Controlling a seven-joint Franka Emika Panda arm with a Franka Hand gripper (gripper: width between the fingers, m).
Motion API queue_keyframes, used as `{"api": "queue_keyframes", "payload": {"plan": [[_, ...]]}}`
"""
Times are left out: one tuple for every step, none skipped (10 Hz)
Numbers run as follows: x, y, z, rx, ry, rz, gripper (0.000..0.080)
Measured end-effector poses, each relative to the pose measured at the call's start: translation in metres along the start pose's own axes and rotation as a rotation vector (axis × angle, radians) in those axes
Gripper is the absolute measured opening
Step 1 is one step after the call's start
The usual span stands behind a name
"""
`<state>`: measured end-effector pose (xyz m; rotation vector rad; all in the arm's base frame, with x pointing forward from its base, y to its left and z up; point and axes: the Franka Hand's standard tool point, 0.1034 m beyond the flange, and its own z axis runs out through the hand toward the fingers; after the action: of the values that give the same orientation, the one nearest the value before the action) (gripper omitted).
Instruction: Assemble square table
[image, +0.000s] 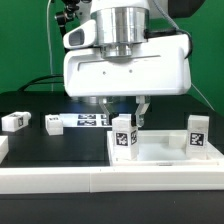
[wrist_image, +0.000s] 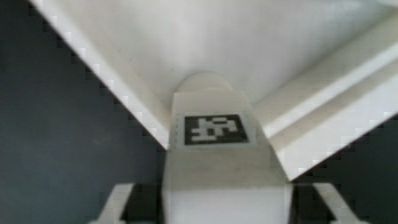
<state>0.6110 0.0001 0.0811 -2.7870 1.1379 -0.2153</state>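
The white square table top (image: 165, 158) lies at the front, on the exterior view's right. One white tagged leg (image: 124, 138) stands upright at its near-left corner, and my gripper (image: 127, 118) is shut on it from above. In the wrist view that leg (wrist_image: 217, 100) runs between my fingers (wrist_image: 125, 202) toward the inner corner of the top (wrist_image: 116, 70). My gripper (wrist_image: 222, 205) holds the leg's near end. A second leg (image: 196, 136) stands upright at the top's right side. Two more legs (image: 14, 121) (image: 52, 124) lie loose on the black table.
The marker board (image: 90, 121) lies flat behind the table top, partly hidden by my hand. A long white border wall (image: 60, 180) runs along the front edge. Black cables hang at the back left.
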Motion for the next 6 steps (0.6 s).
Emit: {"api": "queue_keyframes", "payload": {"plan": [[-0.0006, -0.0006, -0.0001, 0.002, -0.004, 0.128, 0.0290], [0.0000, 0.0001, -0.0007, 0.008, -0.010, 0.288, 0.0290], [0.0000, 0.0001, -0.0009, 0.009, -0.012, 0.341, 0.0290], [-0.0004, -0.0003, -0.0014, 0.011, -0.015, 0.451, 0.0291], [-0.0010, -0.0010, -0.0016, 0.011, -0.016, 0.529, 0.0291], [-0.0021, -0.0023, -0.0015, 0.012, -0.016, 0.590, 0.0291]]}}
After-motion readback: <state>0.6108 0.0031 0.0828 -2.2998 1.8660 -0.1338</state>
